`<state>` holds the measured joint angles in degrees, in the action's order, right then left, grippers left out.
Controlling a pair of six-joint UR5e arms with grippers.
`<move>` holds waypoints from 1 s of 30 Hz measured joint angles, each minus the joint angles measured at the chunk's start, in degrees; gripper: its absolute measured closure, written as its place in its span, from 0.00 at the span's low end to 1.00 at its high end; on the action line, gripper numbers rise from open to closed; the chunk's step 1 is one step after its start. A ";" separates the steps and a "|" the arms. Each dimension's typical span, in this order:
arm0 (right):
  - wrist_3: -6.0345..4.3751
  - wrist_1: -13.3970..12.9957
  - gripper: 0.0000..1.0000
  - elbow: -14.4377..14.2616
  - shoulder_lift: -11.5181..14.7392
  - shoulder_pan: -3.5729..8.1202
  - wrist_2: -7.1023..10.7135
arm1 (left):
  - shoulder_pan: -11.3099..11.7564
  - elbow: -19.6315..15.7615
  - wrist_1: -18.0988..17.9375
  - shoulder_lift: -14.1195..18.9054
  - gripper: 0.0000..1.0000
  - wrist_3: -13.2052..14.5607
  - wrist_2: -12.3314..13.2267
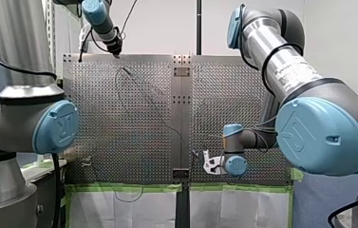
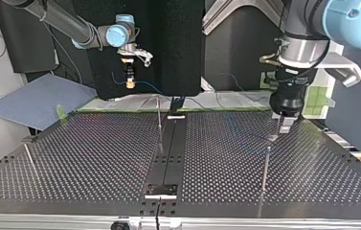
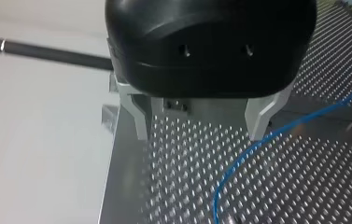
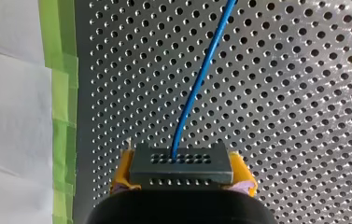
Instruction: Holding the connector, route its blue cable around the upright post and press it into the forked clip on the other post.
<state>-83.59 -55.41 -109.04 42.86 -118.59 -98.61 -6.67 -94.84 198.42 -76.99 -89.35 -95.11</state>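
In the right wrist view my right gripper (image 4: 181, 184) is shut with its yellow pads (image 4: 123, 170) on a grey connector block (image 4: 181, 163). A blue cable (image 4: 197, 88) leaves the block and runs ahead over the perforated plate. The top view shows that gripper (image 2: 129, 82) held above the table's far edge. My left gripper (image 3: 200, 128) stands open high above the plate, metal fingers (image 3: 260, 119) apart and nothing between them; the blue cable (image 3: 253, 147) curves past one finger. In the top view it (image 2: 283, 125) hangs behind a thin post (image 2: 265, 167). Another thin post (image 2: 159, 120) stands mid-table.
A third thin post (image 2: 29, 158) leans at the top view's left. Green tape (image 4: 59, 93) and white paper (image 4: 10, 116) border the plate beside my right gripper. A blue mat (image 2: 34, 100) lies off the table. A dark centre strip (image 2: 168, 153) splits the table.
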 joint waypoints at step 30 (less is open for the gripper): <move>-0.17 0.12 1.00 0.00 0.00 -0.02 0.86 | -16.76 3.35 -15.89 -14.09 0.00 6.73 -14.76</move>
<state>-83.76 -55.30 -109.04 42.86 -118.61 -97.75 -23.43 -91.49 182.54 -91.08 -82.61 -109.87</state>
